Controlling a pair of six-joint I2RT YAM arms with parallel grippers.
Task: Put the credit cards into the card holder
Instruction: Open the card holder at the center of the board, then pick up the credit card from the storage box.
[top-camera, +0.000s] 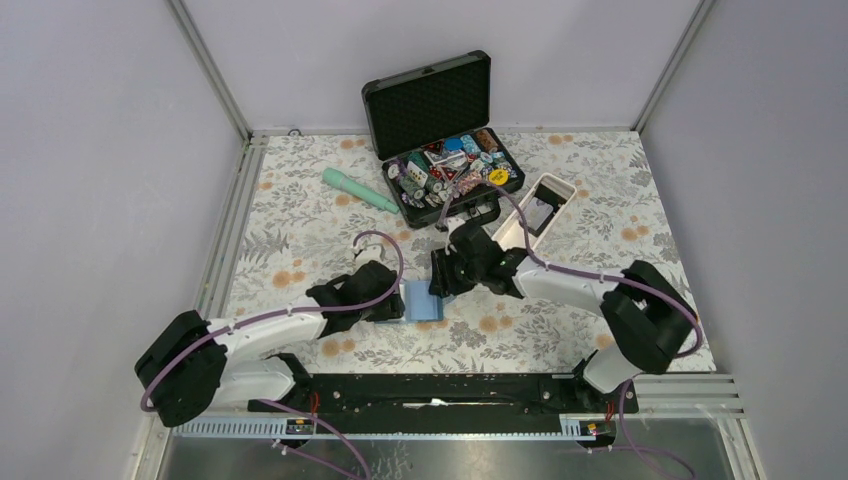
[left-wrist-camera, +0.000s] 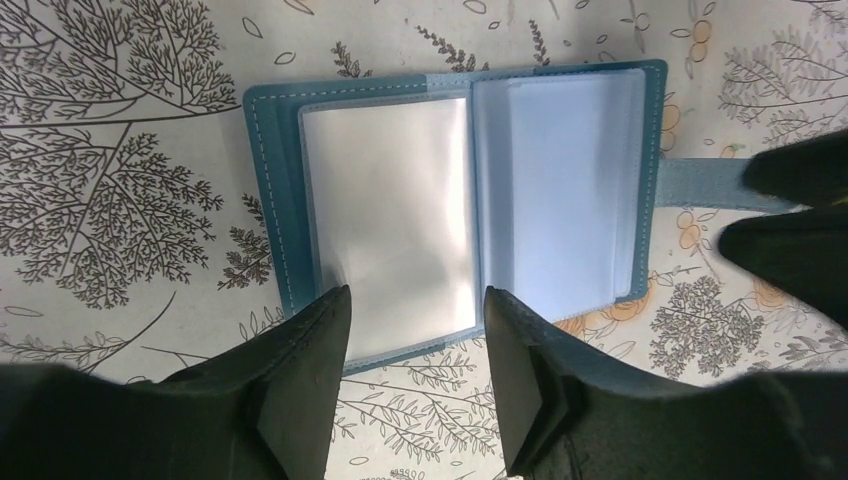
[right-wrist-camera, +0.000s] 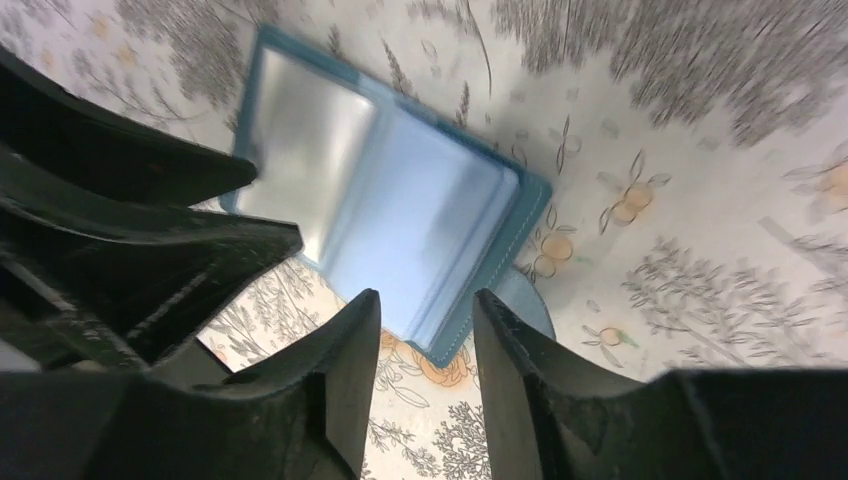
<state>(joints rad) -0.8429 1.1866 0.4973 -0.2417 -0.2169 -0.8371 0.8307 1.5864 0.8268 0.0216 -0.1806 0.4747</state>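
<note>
While the holder (top-camera: 424, 301) is lying open on the table (top-camera: 300, 230) between both hands, clear sleeves facing up, the left hand (left-wrist-camera: 415, 300) is hovering at its edge with fingers spread, pinching nothing. The right hand (right-wrist-camera: 425, 310) is hanging over the strap corner, fingers also spread and empty. A dark card (top-camera: 538, 213) is sitting in the white tray (top-camera: 560, 185).

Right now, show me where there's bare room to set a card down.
Bare cloth: the left side, between the side rail and the green cylinder; the right side, between the white tray and the wall. Crowded: the middle, where left gripper and right gripper flank the open card holder, and the back around the black case.
</note>
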